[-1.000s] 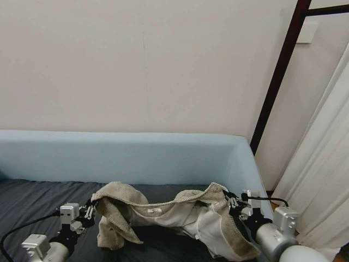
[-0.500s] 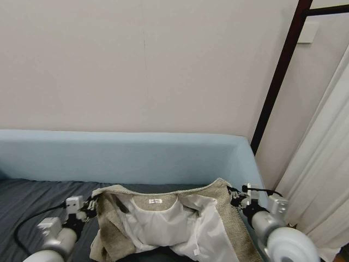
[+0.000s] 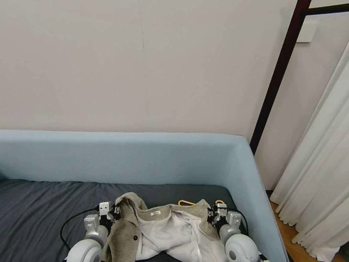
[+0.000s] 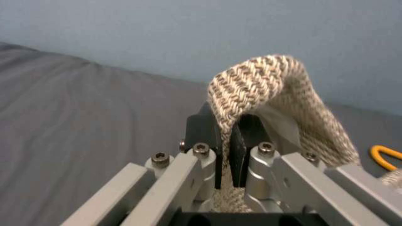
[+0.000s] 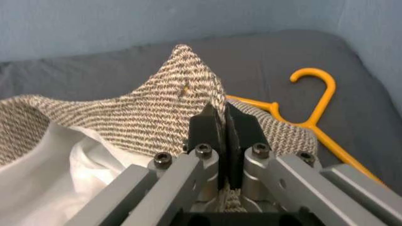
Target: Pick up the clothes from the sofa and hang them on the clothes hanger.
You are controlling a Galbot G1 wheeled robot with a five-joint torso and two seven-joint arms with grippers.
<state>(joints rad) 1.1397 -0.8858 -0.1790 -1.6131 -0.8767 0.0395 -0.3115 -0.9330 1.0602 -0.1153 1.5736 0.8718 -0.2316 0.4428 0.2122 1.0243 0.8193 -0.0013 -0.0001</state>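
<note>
In the head view, the beige-and-brown woven jacket with a white lining (image 3: 163,237) hangs spread between the two arms, low over the dark grey sofa seat (image 3: 38,202). The left gripper (image 3: 110,212) pinches one shoulder edge and the right gripper (image 3: 217,214) the other. A thin orange plastic hanger (image 3: 188,203) lies on the seat just behind the collar, and a dark wooden rack post (image 3: 278,82) stands beyond the light blue sofa arm (image 3: 245,164). To do this lowering well, I judge, both wrists should come down evenly so the collar is level and taut, and the cloth should clear the hanger without snagging it. Both forearms reach forward, roughly parallel, with the wrists level. In the left wrist view, the black pads (image 4: 204,129) are clamped on a fold of the weave, which loops up over them. In the right wrist view, the pads (image 5: 204,125) are likewise pressed together on the knit edge, though how deep the bite goes is hard to tell. There the hanger lies beside the cloth, apparently partly under it.
</note>
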